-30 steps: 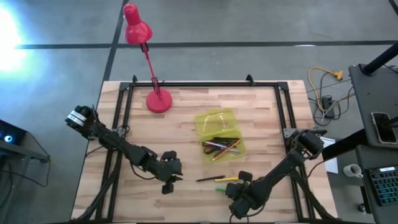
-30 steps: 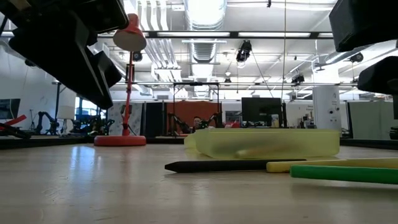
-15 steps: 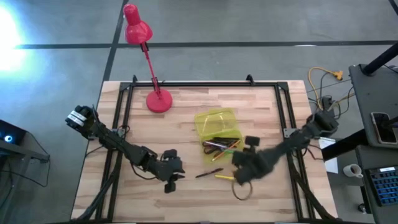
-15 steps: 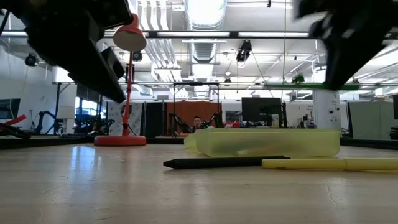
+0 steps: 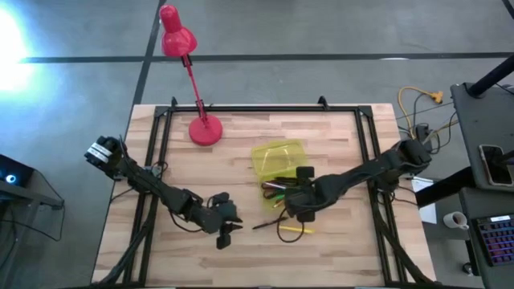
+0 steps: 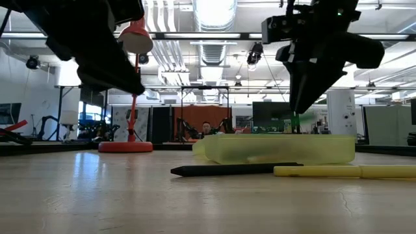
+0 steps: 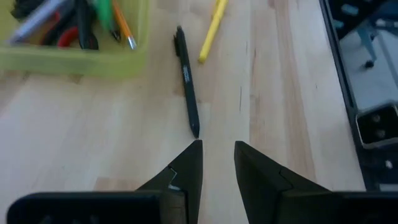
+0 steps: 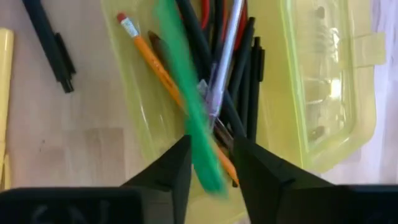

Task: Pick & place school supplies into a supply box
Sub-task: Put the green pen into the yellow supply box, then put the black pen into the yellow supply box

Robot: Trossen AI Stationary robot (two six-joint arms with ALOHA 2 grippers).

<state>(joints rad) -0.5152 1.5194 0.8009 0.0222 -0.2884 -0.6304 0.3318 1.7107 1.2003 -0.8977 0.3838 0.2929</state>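
The yellow-green supply box (image 5: 277,156) sits mid-table and holds pencils, pens and red-handled scissors (image 8: 205,12). My right gripper (image 8: 212,142) hangs over the box's near end (image 5: 291,205), pointing down, with its fingers apart. A blurred green marker (image 8: 186,93) runs from between them down into the box. A black pen (image 5: 269,224) and a yellow marker (image 5: 295,229) lie flat on the table near the box. My left gripper (image 7: 217,155) hovers low at the pen's left end (image 5: 227,227), narrowly open, with the pen tip (image 7: 194,130) just ahead of it. My right gripper has the green marker's upper end (image 8: 208,174) between its fingers, which come from above pointing down. A gap shows between the marker and one finger (image 8: 249,168), and the marker is blurred. I cannot tell whether the fingers touch it.
A red desk lamp (image 5: 205,128) stands on the far left part of the table, its head leaning out past the far edge. A black frame (image 5: 257,108) runs along the table's far, left and right sides. Bare wood lies to the near left and to the right of the box.
My right gripper has taken the green marker off the table at the near edge and lifted it clear. It carried it toward the far side until it was over the box, and turned to point down. My left gripper has edged right toward the black pen.
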